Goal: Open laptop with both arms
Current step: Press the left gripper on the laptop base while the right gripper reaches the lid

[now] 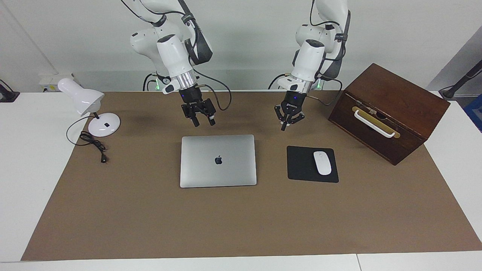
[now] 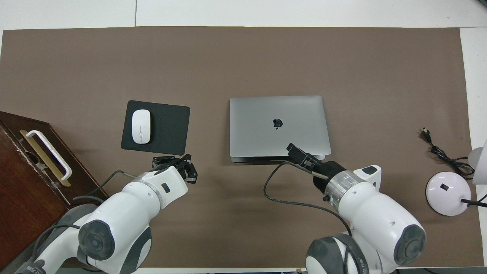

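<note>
Facing view first: I'm watching the right gripper (image 1: 203, 121) hanging over the mat just short of the laptop's near edge, fingers spread wide, holding nothing. I'm seeing the left gripper (image 1: 286, 123) hovering over bare mat near the mouse pad (image 1: 301, 165), fingers nearly together, empty. The laptop (image 1: 218, 161) is lying shut, mid-table. The mouse (image 1: 322, 162) is sitting on the pad.

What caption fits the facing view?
Closed laptop on the table, both pincers raised near its robot-side edge.
</note>
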You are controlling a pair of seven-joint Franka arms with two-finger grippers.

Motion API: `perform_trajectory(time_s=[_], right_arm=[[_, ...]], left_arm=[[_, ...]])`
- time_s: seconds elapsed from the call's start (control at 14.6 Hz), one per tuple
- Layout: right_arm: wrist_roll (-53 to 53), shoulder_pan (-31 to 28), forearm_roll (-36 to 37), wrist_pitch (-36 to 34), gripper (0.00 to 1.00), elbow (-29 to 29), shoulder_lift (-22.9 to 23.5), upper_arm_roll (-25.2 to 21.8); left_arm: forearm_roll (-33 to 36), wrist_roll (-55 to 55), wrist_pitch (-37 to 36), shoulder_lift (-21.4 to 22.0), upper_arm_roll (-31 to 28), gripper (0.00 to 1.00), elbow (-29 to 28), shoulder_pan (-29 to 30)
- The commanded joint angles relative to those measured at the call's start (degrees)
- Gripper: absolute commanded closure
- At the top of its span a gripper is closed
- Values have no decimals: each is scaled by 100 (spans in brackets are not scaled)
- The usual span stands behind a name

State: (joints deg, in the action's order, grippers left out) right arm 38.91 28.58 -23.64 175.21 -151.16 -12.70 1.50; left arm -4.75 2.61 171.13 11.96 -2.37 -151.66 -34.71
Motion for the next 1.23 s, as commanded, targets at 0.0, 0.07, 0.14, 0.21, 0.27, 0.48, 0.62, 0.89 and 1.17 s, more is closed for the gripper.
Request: perform_trajectory(time_s=[0.0, 0.07, 0.14, 0.21, 0.27, 0.48, 0.62, 0.89, 1.17], right_arm=[[143, 191, -150, 504, 2, -54, 284, 8], [144, 218, -150, 584, 2, -54, 355, 8], [187, 288, -150, 593, 2, -54, 390, -1], [231, 306, -150, 602, 2, -54, 408, 8], [249, 315, -150, 637, 2, -54, 443, 8], [249, 323, -150, 664, 2, -54, 487, 8], [249, 323, -150, 664, 2, -54, 531, 8], [284, 463, -150, 637, 2, -54, 566, 8], [582, 613, -150, 611, 2, -98, 549, 8]], left_arm=[[-70, 20, 709, -324, -71, 100, -136, -333], [-70, 20, 885, -447, -71, 100, -153, -413], [-70, 20, 1009, -492, -71, 100, -206, -457], [-70, 20, 1149, -510, -71, 100, -241, -501], [-70, 20, 1307, -615, -71, 100, -250, -571], [-70, 11, 1703, -765, -79, 100, -276, -773], [-70, 11, 2019, -922, -71, 100, -320, -852], [-70, 20, 2969, -1537, -71, 100, -338, -1020], [-79, 46, 2970, -1669, -79, 100, -251, -1055]])
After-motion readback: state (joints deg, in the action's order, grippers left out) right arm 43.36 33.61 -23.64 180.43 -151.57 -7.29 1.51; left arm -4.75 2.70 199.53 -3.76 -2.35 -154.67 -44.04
